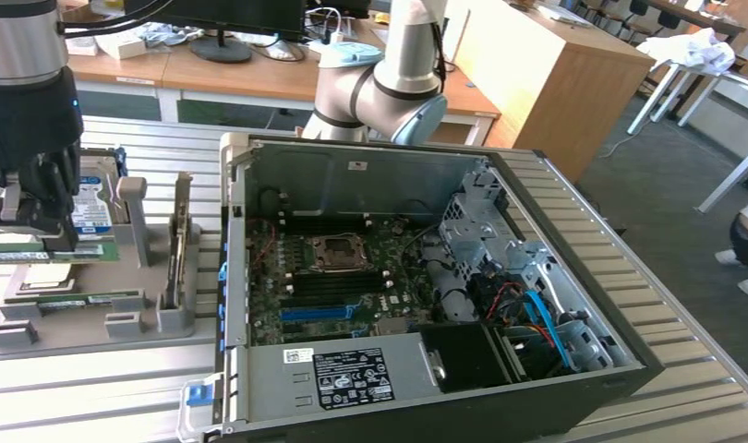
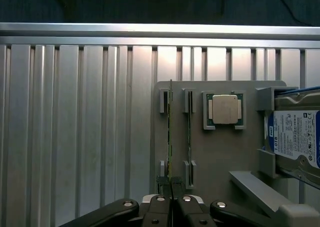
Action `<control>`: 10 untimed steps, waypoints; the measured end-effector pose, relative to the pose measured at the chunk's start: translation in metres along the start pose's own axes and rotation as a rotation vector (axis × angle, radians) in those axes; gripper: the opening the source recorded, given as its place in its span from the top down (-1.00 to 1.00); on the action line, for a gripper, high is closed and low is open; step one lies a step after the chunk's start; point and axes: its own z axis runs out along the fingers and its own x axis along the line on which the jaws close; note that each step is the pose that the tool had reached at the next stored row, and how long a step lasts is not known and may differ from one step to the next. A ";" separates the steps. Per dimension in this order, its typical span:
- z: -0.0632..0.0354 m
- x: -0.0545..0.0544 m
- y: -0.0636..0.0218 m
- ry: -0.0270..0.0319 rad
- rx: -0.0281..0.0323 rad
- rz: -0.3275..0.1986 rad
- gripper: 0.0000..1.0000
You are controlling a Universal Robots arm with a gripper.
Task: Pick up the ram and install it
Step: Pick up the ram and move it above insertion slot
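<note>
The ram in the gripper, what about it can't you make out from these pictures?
- Wrist view: the ram shows edge-on, so neither face can be read; its near end is hidden by the gripper.
- Exterior view: the gripper covers its middle; the picture's edge cuts one end.
- Exterior view: the motherboard slots are too small to tell free from filled.

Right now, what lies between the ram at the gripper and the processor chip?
Wrist view: a second green stick stands on edge in the holder, between ram and processor chip.
</note>
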 end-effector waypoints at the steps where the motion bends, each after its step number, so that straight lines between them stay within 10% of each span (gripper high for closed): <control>1: -0.0070 0.000 0.0001 0.0000 0.0000 0.000 0.76; 10: -0.0095 0.000 0.0002 0.0001 0.0000 0.000 0.76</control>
